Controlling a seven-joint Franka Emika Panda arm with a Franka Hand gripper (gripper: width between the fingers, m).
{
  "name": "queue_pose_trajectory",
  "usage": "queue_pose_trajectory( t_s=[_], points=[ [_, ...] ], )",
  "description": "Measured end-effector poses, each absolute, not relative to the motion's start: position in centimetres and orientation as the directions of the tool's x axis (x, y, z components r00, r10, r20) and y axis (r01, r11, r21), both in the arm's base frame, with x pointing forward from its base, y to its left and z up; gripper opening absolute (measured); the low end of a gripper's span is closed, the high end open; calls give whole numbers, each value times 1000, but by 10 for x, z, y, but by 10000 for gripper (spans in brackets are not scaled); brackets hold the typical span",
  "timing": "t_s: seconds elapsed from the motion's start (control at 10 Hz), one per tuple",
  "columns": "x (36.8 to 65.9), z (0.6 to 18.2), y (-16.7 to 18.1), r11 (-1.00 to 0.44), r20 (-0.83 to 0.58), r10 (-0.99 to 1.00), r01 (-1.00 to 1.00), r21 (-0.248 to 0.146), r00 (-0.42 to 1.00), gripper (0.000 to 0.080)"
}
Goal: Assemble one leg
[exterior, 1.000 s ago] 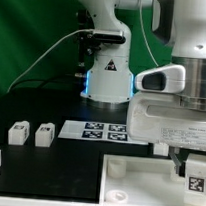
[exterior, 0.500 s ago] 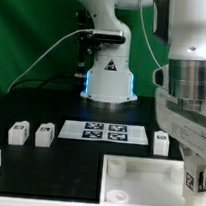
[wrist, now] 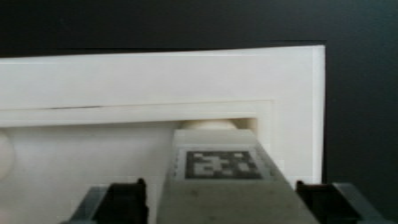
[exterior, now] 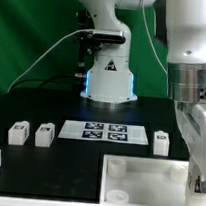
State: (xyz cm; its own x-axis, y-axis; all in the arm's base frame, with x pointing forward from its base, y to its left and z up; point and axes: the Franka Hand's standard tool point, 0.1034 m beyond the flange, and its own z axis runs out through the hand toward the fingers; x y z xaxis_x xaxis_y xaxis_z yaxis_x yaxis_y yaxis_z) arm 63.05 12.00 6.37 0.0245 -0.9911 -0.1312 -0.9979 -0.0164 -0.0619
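White stubby leg (wrist: 221,168) w/ b&w square marker, upright in tabletop (wrist: 107,90) corner recess, betw claw fingers

Four legs show: two (exterior: 17,133) (exterior: 43,135) at the exterior view's left, one (exterior: 161,144) at its right, one (wrist: 221,165) in the wrist view, plus one tabletop (exterior: 145,183) and one marker board (exterior: 104,132).

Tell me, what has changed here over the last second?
The arm swung toward the exterior view's right, uncovering a third loose leg near the marker board. The hand is still shut on a leg, now over a corner of the white tabletop. The two legs at the left have not moved.
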Motion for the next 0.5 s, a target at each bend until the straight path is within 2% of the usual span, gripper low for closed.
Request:
queue_pose_trajectory(
  t_s=[0.1,0.2,0.3,0.5],
  points=[
    [630,64,119,-95,-126,-987,-993,-73,103,519],
    [630,67,116,-258,-111,-957,-962,-93,267,625],
    [628,69,117,-467,-88,-875,-878,-104,475,642],
    [628,69,116,-647,-63,-752,-753,-119,656,648]
  ],
)
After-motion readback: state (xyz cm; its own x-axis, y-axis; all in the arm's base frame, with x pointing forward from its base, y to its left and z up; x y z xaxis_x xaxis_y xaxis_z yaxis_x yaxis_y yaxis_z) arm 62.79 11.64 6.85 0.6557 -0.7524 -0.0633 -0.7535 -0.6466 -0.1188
